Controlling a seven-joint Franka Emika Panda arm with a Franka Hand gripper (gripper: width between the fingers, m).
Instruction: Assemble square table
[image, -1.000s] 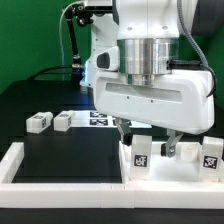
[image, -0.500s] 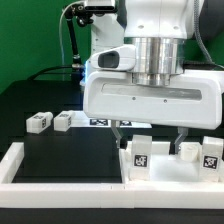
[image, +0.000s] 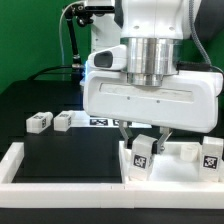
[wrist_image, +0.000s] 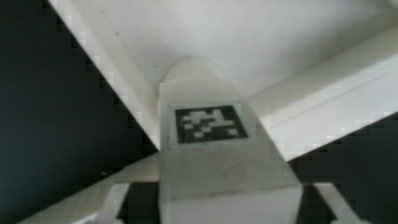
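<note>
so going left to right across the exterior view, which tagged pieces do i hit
first leg block → second leg block → marker board → tagged leg in the end effector → far tagged leg block

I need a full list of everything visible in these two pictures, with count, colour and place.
Black work surface: one, black, middle.
White plastic square panel with raised rim: one, white, exterior view's lower right.
Small white plastic leg blocks with tags: four, white; two on the black surface at the exterior view's left, two upright at the panel.
Marker board: one, white with black tags, beside the loose blocks.
Long white bars: two stretches, white, near edge and left.
Robot arm: one, white, centre.
Gripper: one, fingers flanking one upright block; contact unclear.
</note>
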